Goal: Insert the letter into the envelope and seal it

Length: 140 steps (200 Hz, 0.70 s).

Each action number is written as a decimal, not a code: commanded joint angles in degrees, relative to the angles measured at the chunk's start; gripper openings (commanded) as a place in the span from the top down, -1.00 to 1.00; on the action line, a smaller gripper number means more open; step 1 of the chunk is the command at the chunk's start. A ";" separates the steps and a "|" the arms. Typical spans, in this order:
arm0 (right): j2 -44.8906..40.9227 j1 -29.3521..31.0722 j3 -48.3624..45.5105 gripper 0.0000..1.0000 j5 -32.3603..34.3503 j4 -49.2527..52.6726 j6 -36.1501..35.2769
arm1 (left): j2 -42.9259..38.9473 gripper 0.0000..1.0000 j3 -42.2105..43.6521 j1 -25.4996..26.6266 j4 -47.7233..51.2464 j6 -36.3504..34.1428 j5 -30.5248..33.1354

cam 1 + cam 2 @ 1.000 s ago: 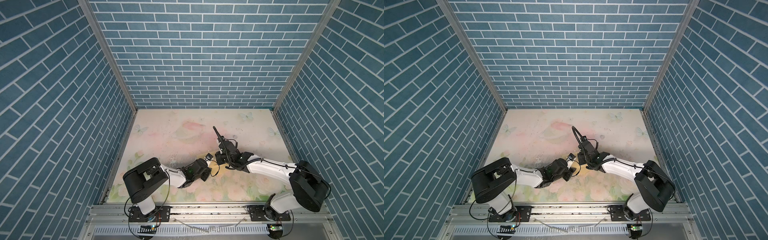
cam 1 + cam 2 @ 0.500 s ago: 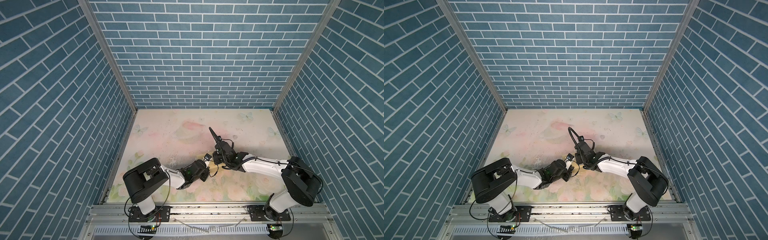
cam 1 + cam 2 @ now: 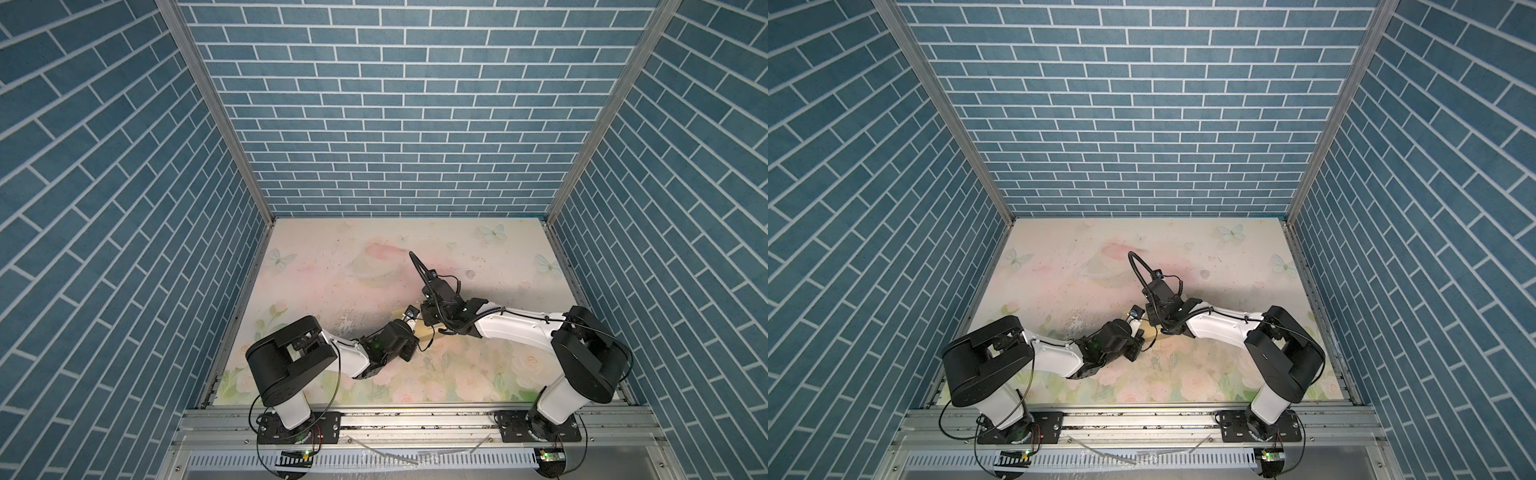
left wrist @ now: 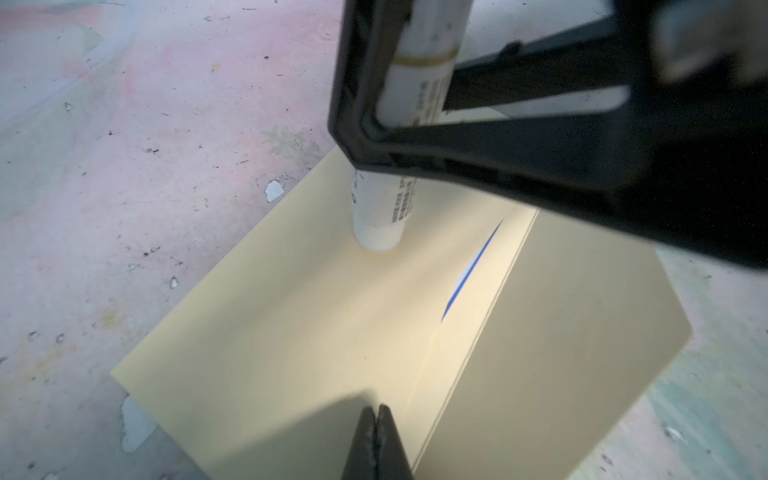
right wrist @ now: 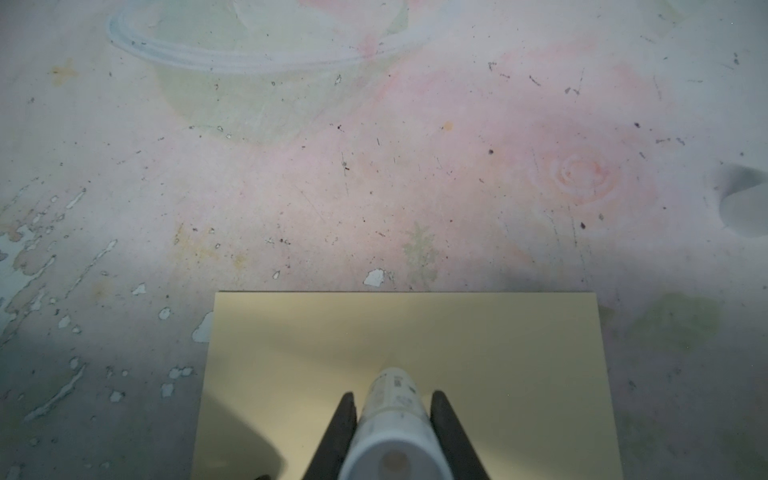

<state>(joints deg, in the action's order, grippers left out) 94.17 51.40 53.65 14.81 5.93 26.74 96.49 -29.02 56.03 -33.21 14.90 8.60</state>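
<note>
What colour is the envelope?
Plain pale yellow-tan envelope; it shows best in the left wrist view.

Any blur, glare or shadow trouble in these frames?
Left wrist view: envelope sharp, with a bright patch mid-sheet; glue stick soft higher up. Right wrist view: the stick's near end is out of focus, shadow darkens the envelope's near edge. Both top views: sharp, evenly lit.

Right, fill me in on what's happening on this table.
The right gripper holds a white glue stick upright, its lower end on the yellow envelope, which lies flat with its flap open. The letter is already inside: only a blue-edged white sliver shows at the mouth. The left gripper is shut on nothing, tips at the envelope; whether it presses down is unclear. Sealing is not yet done.
</note>
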 commanded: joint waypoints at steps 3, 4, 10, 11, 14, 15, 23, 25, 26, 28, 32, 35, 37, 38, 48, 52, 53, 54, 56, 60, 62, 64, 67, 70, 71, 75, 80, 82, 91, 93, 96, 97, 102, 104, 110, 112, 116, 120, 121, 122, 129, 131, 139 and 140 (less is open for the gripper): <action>2.25 0.55 1.93 1.00 2.48 5.21 -0.94 | 1.70 1.00 -0.31 0.33 3.13 -1.07 -0.25; 2.25 0.55 1.91 1.00 2.54 5.26 -0.97 | 1.69 1.00 -0.24 0.32 3.14 -1.09 -0.25; 2.17 0.56 1.89 1.00 2.95 5.59 -1.06 | 1.66 1.00 -0.36 0.34 3.26 -1.10 -0.12; 2.17 0.55 1.90 1.00 3.04 5.67 -1.07 | 1.68 1.00 -0.35 0.37 3.30 -1.10 -0.10; 2.11 0.56 1.82 1.00 3.26 5.80 -1.08 | 1.74 1.00 -0.34 0.33 3.39 -1.10 -0.10; 2.09 0.51 1.82 1.00 3.33 5.87 -1.08 | 1.71 1.00 -0.39 0.32 3.40 -1.10 -0.09; 2.03 0.51 1.83 1.00 3.85 6.09 -1.08 | 1.81 1.00 -0.50 0.37 3.63 -1.05 -0.06; 1.97 0.47 1.77 1.00 3.96 6.10 -1.10 | 1.87 1.00 -0.51 0.37 3.71 -1.00 -0.07; 1.93 0.51 1.79 1.00 3.98 6.11 -1.09 | 1.87 1.00 -0.51 0.34 3.74 -1.00 -0.07; 1.90 0.47 1.81 1.00 4.11 6.19 -1.10 | 1.93 1.00 -0.58 0.34 3.83 -0.99 -0.12; 1.86 0.38 1.74 1.00 4.29 6.28 -1.08 | 2.01 1.00 -0.61 0.39 3.93 -0.99 -0.14; 1.85 0.37 1.67 1.00 4.39 6.28 -1.08 | 2.09 1.00 -0.75 0.37 4.02 -1.01 -0.16; 1.79 0.37 1.64 1.00 4.43 6.28 -1.08 | 2.14 1.00 -0.71 0.37 4.07 -1.01 -0.12; 1.76 0.37 1.60 1.00 4.43 6.24 -1.08 | 2.18 1.00 -0.79 0.34 4.10 -1.01 -0.14; 1.66 0.23 1.58 1.00 4.53 6.24 -0.99 | 2.41 1.00 -0.96 0.31 4.50 -0.88 -0.11; 1.70 0.18 1.55 1.00 4.48 6.28 -0.91 | 2.52 1.00 -1.04 0.34 4.63 -0.92 -0.04; 1.75 0.10 1.55 1.00 4.51 6.24 -0.90 | 2.54 1.00 -1.13 0.32 4.68 -0.88 -0.02; 1.78 0.06 1.50 1.00 4.52 6.26 -0.90 | 2.55 1.00 -1.13 0.32 4.75 -0.90 -0.05; 1.73 0.03 1.49 1.00 4.53 6.32 -0.90 | 2.63 1.00 -1.18 0.38 4.81 -0.87 -0.07; 1.72 0.02 1.47 1.00 4.60 6.37 -0.78 | 2.70 1.00 -1.26 0.31 5.01 -0.80 0.07; 1.72 -0.05 1.46 1.00 4.61 6.37 -0.74 | 2.71 1.00 -1.32 0.33 5.11 -0.78 0.05; 1.76 -0.11 1.46 1.00 4.68 6.39 -0.66 | 2.73 1.00 -1.33 0.31 5.16 -0.82 0.02; 1.72 -0.13 1.46 1.00 4.70 6.41 -0.64 | 2.73 1.00 -1.38 0.35 5.17 -0.81 0.04; 1.72 -0.21 1.40 1.00 4.70 6.50 -0.56 | 2.75 1.00 -1.41 0.39 5.22 -0.79 0.09; 1.72 -0.27 1.39 1.00 4.75 6.52 -0.56 | 2.75 1.00 -1.45 0.39 5.28 -0.77 0.10; 1.65 -0.37 1.33 1.00 4.71 6.61 -0.42 | 2.75 1.00 -1.44 0.38 5.39 -0.76 0.15; 1.64 -0.45 1.16 1.00 4.70 6.62 -0.29 | 2.90 1.00 -1.43 0.34 5.46 -0.74 0.21; 1.63 -0.52 1.12 1.00 4.70 6.59 -0.22 | 2.91 1.00 -1.45 0.34 5.49 -0.74 0.19; 1.40 -0.73 1.01 1.00 4.85 6.63 -0.11 | 2.99 1.00 -1.55 0.35 5.73 -0.75 0.31; 1.40 -0.81 0.89 1.00 4.87 6.63 -0.09 | 3.00 1.00 -1.63 0.36 5.73 -0.75 0.31; 1.33 -0.85 0.88 1.00 4.88 6.57 -0.01 | 3.07 1.00 -1.58 0.36 5.83 -0.75 0.30; 1.30 -0.90 0.86 1.00 4.92 6.60 -0.02 | 3.08 1.00 -1.53 0.33 5.85 -0.75 0.29; 1.25 -1.06 0.76 1.00 4.87 6.57 0.04 | 3.08 1.00 -1.65 0.37 5.88 -0.75 0.28; 1.21 -1.09 0.71 1.00 4.94 6.62 0.06 | 3.11 1.00 -1.66 0.39 5.94 -0.70 0.25; 1.12 -1.17 0.55 1.00 4.86 6.65 0.06 | 3.15 1.00 -1.72 0.33 6.04 -0.74 0.19; 1.13 -1.20 0.53 1.00 4.87 6.70 0.06 | 3.19 1.00 -1.80 0.33 6.05 -0.74 0.19; 1.03 -1.34 0.53 1.00 4.92 6.70 0.06 | 3.26 1.00 -1.91 0.31 6.18 -0.75 0.21; 0.95 -1.46 0.45 1.00 4.97 6.76 0.13 | 3.35 1.00 -1.91 0.37 6.23 -0.75 0.19; 0.94 -1.47 0.43 1.00 4.97 6.79 0.10 | 3.35 1.00 -1.92 0.38 6.27 -0.75 0.23; 0.98 -1.52 0.46 1.00 4.97 6.75 0.08 | 3.35 1.00 -1.92 0.35 6.34 -0.70 0.21; 0.85 -1.67 0.47 1.00 5.12 7.05 0.06 | 3.36 1.00 -2.05 0.33 6.55 -0.74 0.19; 0.89 -1.79 0.44 1.00 5.14 7.11 0.06 | 3.42 1.00 -2.13 0.33 6.60 -0.75 0.19; 0.77 -2.00 0.40 1.00 5.32 7.37 0.06 | 3.52 1.00 -2.11 0.33 6.72 -0.75 0.28; 0.76 -2.05 0.40 1.00 5.32 7.40 0.06 | 3.52 1.00 -2.10 0.32 6.74 -0.75 0.32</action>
<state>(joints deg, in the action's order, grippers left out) 94.50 50.46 54.54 16.75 8.01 26.79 98.00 -30.89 56.03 -32.40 15.57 9.96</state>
